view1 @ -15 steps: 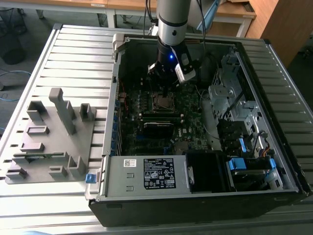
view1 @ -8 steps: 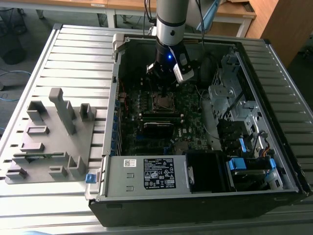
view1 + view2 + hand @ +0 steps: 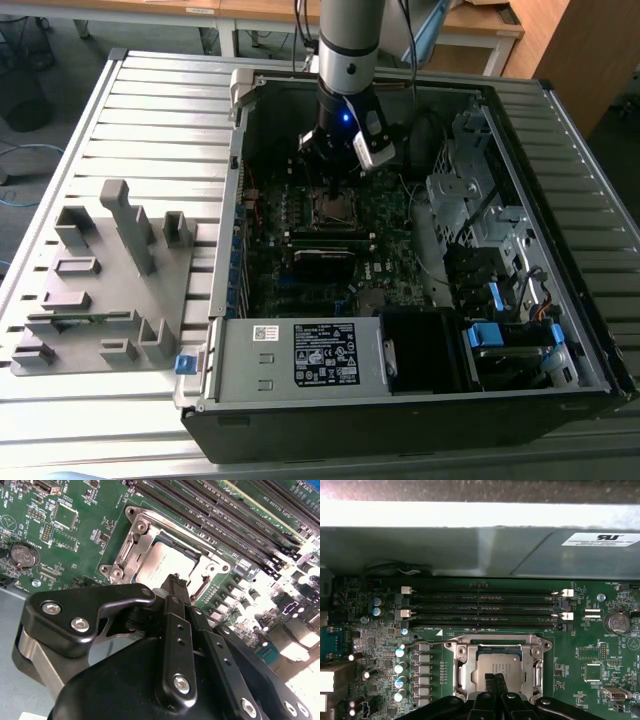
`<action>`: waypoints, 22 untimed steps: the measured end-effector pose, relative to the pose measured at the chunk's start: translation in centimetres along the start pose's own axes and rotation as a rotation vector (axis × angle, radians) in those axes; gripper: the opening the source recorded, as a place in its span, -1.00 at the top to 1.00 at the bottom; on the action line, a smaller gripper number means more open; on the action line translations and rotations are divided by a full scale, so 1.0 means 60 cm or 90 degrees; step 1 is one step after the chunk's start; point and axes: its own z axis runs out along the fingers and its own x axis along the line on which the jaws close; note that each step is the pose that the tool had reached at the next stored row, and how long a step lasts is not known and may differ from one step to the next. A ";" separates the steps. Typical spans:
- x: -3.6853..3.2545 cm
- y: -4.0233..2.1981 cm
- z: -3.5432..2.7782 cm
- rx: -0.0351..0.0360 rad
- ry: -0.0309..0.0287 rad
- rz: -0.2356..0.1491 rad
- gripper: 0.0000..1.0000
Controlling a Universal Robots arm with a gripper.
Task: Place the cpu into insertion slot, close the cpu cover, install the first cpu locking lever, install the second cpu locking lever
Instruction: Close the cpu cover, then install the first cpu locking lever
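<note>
Over the insertion slot [image 3: 335, 207], inside the open computer case [image 3: 400, 432]: jaws clenched together with nothing between them, tips just above or touching the cpu [image 3: 499, 664]; I cannot tell which. Cpu sits in the slot, and the cpu cover [image 3: 461, 666] lies flat around it. Judgement: placement and cover done, lever stage in hand. One wire lever [image 3: 422, 643] runs beside the socket; whether it is latched is unclear. Latching calls for a firm down-and-sideways push with closed tips.
</note>
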 end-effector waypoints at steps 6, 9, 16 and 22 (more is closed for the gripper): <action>-0.005 0.000 0.005 0.0001 0.0001 0.000 0.79; -0.007 0.000 0.009 0.0000 0.0000 0.000 0.79; -0.007 0.000 0.013 0.0000 0.0000 0.000 0.79; -0.007 0.000 0.010 0.0000 0.0000 0.000 0.79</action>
